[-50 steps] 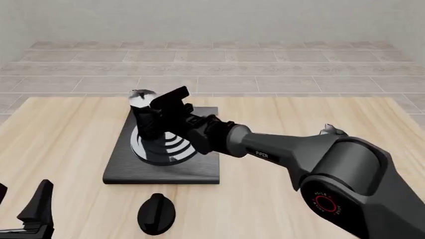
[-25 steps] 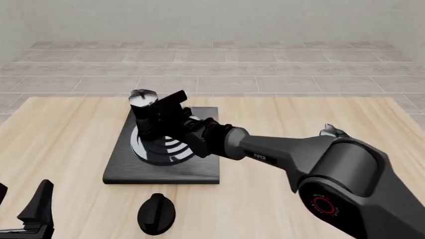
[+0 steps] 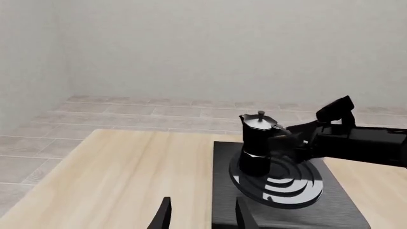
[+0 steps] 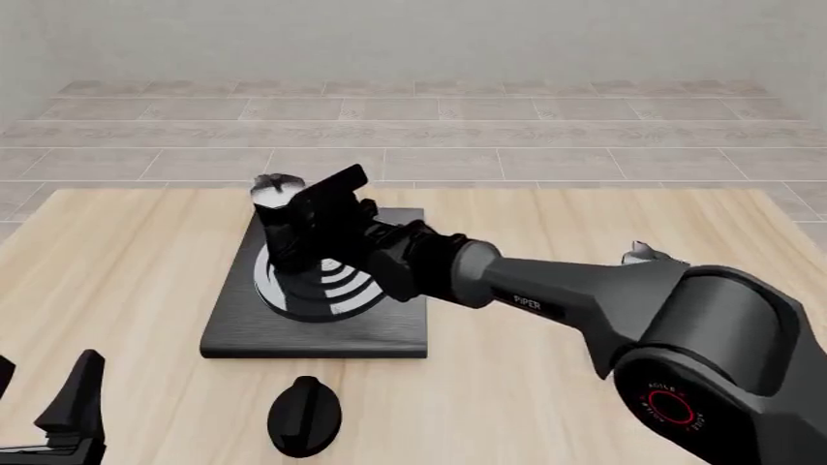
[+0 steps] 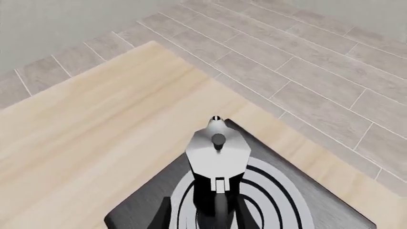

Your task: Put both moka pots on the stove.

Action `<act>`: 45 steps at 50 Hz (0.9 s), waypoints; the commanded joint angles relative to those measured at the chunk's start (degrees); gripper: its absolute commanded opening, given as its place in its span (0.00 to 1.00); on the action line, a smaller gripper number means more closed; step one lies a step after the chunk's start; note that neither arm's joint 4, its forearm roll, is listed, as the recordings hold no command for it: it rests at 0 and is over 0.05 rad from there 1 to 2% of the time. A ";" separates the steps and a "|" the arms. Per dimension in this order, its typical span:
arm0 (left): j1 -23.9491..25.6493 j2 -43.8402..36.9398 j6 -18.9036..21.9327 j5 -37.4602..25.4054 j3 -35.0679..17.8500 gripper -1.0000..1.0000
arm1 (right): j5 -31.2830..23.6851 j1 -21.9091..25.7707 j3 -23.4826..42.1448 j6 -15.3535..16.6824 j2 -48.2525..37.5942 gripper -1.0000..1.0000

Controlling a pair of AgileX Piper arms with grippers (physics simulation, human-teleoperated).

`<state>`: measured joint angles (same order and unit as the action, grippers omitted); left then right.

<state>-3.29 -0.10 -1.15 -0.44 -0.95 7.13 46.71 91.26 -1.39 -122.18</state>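
Observation:
One moka pot (image 4: 271,189) stands upright on the silver rings of the stove (image 4: 310,334). My right gripper (image 4: 304,228) is at its handle side, open, with a finger on either side of the black handle. The right wrist view looks down on the same moka pot (image 5: 218,152), its silver lid and knob, with the fingers standing apart from the body. In the left wrist view the moka pot (image 3: 258,143) rests on the stove (image 3: 222,200). The other moka pot (image 4: 642,254) shows only its lid behind my right arm. My left gripper (image 4: 39,397) hangs open at the table's near left corner.
A low black oval knob (image 4: 305,415) lies on the wooden table just in front of the stove. My right arm stretches across the table's right half towards the stove. The table ends at a tiled floor on the far side.
The pot has stayed upright on the rings. My right gripper has risen slightly beside it, and the arm's elbow has shifted to the right. The left arm has not moved.

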 commanded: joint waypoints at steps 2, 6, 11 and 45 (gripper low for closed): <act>0.19 0.00 0.46 -0.07 -0.07 1.00 | -0.78 0.50 -3.21 1.39 4.11 1.00; 0.28 0.01 0.77 0.03 -0.03 1.00 | -0.63 0.96 -5.61 1.59 6.78 1.00; 0.29 0.01 0.89 -0.11 -0.16 1.00 | -0.39 1.10 -8.18 1.87 9.16 1.00; 0.53 0.07 1.46 0.28 -0.19 1.00 | 5.92 -4.05 -33.09 0.47 35.86 1.00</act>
<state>-2.75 -0.04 0.22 -0.12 -0.97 11.57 44.87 64.22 -0.38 -92.88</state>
